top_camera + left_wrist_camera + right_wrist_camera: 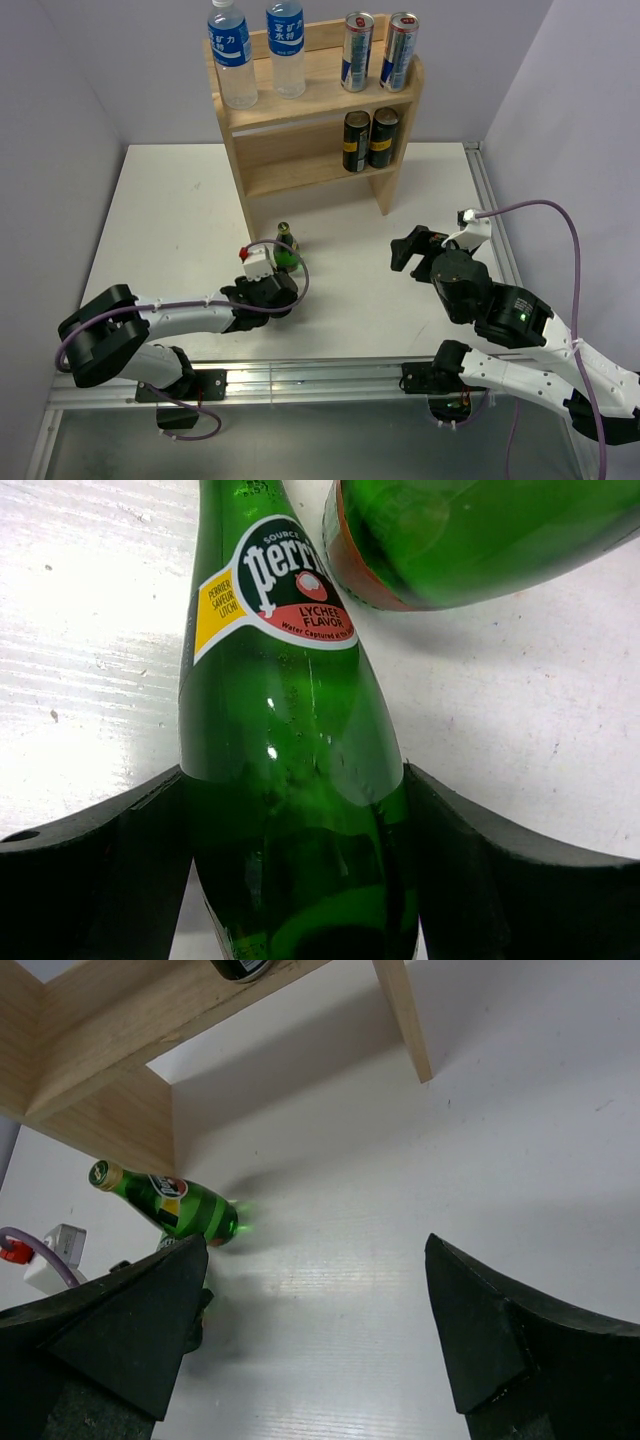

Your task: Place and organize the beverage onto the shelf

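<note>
The left gripper (293,780) clamps the glass bottle (270,680), likely heavy, slick and breakable, at its wide body, the soundest hold; the right gripper (315,1250) stands open, empty.

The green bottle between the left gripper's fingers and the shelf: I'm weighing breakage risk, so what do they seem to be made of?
Green bottle: probably glass, glossy translucent green, with sharp highlights and a see-through body; its label looks like printed paper or film.
Shelf: light unpainted wood, matte, faint grain showing; solid or plywood, I cannot tell.
</note>
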`<state>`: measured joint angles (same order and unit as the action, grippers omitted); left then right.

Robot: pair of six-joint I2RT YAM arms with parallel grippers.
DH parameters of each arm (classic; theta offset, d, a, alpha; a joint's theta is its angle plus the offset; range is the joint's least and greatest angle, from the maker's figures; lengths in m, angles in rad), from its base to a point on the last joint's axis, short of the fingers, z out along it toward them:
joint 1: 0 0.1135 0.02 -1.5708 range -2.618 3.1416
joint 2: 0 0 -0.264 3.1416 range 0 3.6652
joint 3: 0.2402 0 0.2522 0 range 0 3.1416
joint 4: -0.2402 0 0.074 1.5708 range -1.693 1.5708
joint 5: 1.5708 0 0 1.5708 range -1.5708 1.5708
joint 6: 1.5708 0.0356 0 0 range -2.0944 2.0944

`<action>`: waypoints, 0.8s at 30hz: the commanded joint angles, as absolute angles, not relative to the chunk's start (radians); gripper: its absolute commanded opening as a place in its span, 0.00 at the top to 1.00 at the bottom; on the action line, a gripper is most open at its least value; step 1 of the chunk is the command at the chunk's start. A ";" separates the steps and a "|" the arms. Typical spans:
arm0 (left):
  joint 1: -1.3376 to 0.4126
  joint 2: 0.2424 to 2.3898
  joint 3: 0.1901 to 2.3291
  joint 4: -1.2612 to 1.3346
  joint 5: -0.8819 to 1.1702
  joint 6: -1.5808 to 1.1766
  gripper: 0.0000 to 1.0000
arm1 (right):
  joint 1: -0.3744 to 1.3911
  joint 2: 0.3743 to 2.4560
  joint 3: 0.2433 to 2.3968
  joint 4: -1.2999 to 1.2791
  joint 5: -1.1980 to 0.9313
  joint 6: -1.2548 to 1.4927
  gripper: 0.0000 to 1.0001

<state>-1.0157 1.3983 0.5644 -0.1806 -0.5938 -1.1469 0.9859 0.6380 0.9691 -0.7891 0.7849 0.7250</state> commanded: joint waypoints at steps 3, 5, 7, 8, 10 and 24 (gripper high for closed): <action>-1.006 1.508 0.477 -0.294 -0.414 -1.216 0.30 | 0.994 0.641 0.988 -0.764 0.790 0.749 0.04; -1.005 1.522 0.488 -0.301 -0.400 -1.219 0.28 | 0.992 0.644 0.986 -0.761 0.785 0.753 0.04; -1.005 1.539 0.492 -0.296 -0.390 -1.216 0.34 | 0.992 0.643 0.986 -0.762 0.784 0.756 0.04; -1.006 1.543 0.494 -0.298 -0.388 -1.221 0.39 | 0.994 0.643 0.986 -0.762 0.784 0.758 0.04; -1.005 1.549 0.495 -0.296 -0.382 -1.223 0.51 | 0.994 0.640 0.985 -0.764 0.785 0.758 0.04; -1.171 1.270 0.537 -0.584 -0.463 -1.414 1.00 | 1.002 0.652 0.977 -0.746 0.776 0.755 0.06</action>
